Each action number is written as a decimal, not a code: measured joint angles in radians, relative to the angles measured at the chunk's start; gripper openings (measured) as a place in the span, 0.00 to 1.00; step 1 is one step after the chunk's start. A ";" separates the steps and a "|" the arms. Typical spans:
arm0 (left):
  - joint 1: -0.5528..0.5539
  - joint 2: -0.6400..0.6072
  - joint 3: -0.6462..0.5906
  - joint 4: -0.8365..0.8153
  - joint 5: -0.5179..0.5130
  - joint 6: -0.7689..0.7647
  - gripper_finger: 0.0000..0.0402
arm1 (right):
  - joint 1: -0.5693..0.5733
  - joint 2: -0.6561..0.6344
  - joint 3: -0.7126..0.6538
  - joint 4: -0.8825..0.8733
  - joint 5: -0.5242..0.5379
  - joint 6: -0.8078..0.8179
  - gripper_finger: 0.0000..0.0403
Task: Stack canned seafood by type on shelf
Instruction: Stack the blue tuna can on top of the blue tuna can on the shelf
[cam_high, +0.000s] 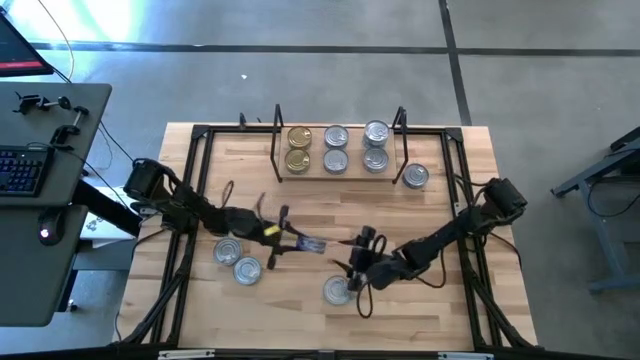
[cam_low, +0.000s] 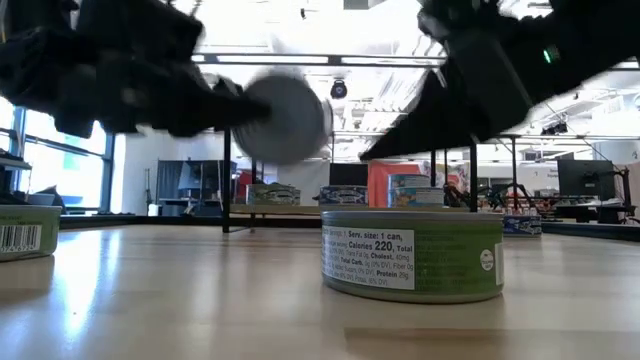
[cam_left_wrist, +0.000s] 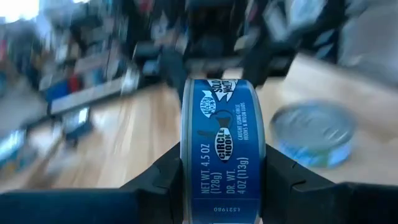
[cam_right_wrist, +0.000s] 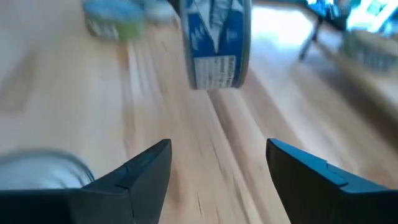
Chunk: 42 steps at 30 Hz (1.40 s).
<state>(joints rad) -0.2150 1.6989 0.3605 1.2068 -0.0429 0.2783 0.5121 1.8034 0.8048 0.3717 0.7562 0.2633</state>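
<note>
Left gripper (cam_high: 300, 243) at centre of high view, just left of middle; fingers (cam_left_wrist: 161, 171) pinching a blue-label tin (cam_left_wrist: 222, 146) on edge, lifted off the table, flat round face toward the camera in low view (cam_low: 285, 118)

Right gripper (cam_high: 357, 262) lower centre of high view, close to the left one; fingers (cam_right_wrist: 146, 165) spread apart with bare wood between, nothing held. Blue tin hanging just ahead of it in right wrist view

Green-label tin (cam_low: 412, 255) flat on table (cam_high: 440, 300) in low view foreground; in high view sits bottom centre (cam_high: 337, 290) beside right gripper

Two silver-lid tins (cam_high: 237, 260) lower left of table, near each other

Shelf (cam_high: 340, 172) along upper middle: gold-lid tins (cam_high: 298, 148) at left end, silver-lid tins (cam_high: 336, 148) in middle, more silver (cam_high: 376, 145) at right

One loose tin (cam_high: 416, 177) just right of shelf
</note>
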 joint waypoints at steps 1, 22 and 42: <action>0.000 0.000 -0.016 0.063 0.027 0.012 0.30 | 0.000 0.000 0.009 0.035 -0.001 -0.045 0.62; -0.080 -0.001 -0.011 0.279 0.054 0.097 0.33 | -0.007 0.000 0.398 -0.188 -0.065 -0.316 0.58; -0.076 -0.002 -0.044 -0.003 -0.370 -0.030 0.48 | -0.082 -0.147 0.396 -0.820 0.138 0.110 0.30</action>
<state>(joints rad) -0.2910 1.6973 0.3162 1.2033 -0.4126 0.2481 0.4305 1.6568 1.2011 -0.4483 0.8940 0.3734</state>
